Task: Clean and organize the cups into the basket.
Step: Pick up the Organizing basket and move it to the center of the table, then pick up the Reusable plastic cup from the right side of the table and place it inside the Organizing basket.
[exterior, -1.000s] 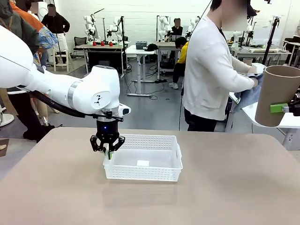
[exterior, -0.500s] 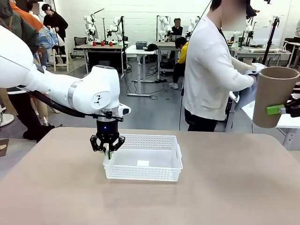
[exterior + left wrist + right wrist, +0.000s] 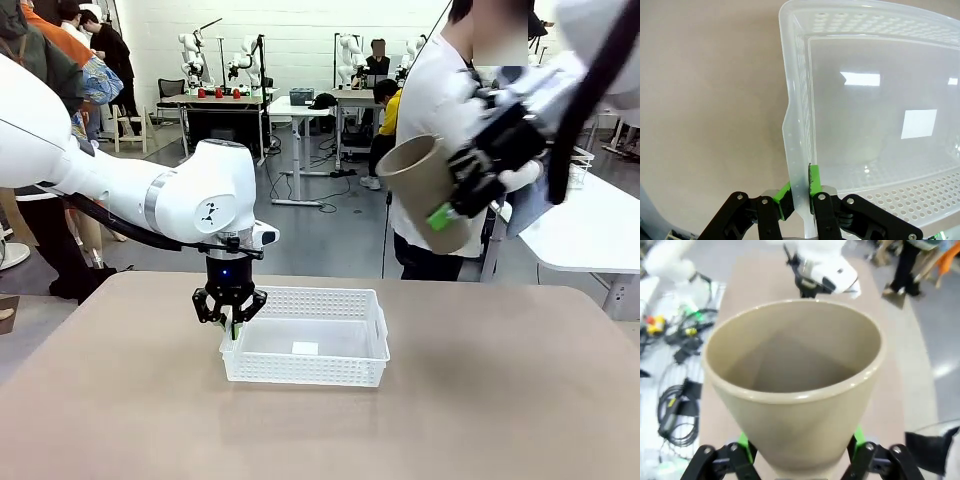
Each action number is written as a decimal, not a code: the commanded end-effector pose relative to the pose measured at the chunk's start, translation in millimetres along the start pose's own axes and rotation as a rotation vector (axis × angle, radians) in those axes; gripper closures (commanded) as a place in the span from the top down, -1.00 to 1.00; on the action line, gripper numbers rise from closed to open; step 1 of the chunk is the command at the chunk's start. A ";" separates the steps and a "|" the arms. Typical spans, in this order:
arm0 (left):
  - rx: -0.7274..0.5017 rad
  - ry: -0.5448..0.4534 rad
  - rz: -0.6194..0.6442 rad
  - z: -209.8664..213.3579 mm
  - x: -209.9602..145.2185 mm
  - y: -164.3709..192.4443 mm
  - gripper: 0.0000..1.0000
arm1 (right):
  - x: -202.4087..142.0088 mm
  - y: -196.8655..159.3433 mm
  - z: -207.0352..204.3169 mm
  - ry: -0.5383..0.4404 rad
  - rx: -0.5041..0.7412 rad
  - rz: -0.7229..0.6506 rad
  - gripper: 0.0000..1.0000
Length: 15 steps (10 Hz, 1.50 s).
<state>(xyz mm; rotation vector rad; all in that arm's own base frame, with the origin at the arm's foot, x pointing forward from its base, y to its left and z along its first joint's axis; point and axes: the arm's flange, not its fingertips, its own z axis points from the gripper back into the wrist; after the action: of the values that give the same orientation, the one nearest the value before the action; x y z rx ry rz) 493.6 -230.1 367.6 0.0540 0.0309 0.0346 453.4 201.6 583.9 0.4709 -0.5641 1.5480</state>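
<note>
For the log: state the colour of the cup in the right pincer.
Tan-brown; the cup shows best in the right wrist view.

White lattice plastic basket (image 3: 305,373) sits left of centre on the tan table (image 3: 500,400), left gripper (image 3: 232,322) at its left rim; tan tapered cup (image 3: 418,180) aloft to the right.

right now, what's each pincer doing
left pincer: shut on the basket wall
right pincer: holding a tan cup in the air
</note>
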 end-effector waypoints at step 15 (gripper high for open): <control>0.000 -0.008 -0.010 -0.6 1.2 0.7 -1.00 | 8.8 -21.0 -239.8 0.398 0.125 0.056 0.65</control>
<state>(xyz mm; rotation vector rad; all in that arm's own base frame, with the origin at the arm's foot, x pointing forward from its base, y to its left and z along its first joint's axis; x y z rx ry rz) 493.9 -230.1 367.7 0.0538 0.0305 0.0348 487.5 356.1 405.9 0.2399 -0.1520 1.7022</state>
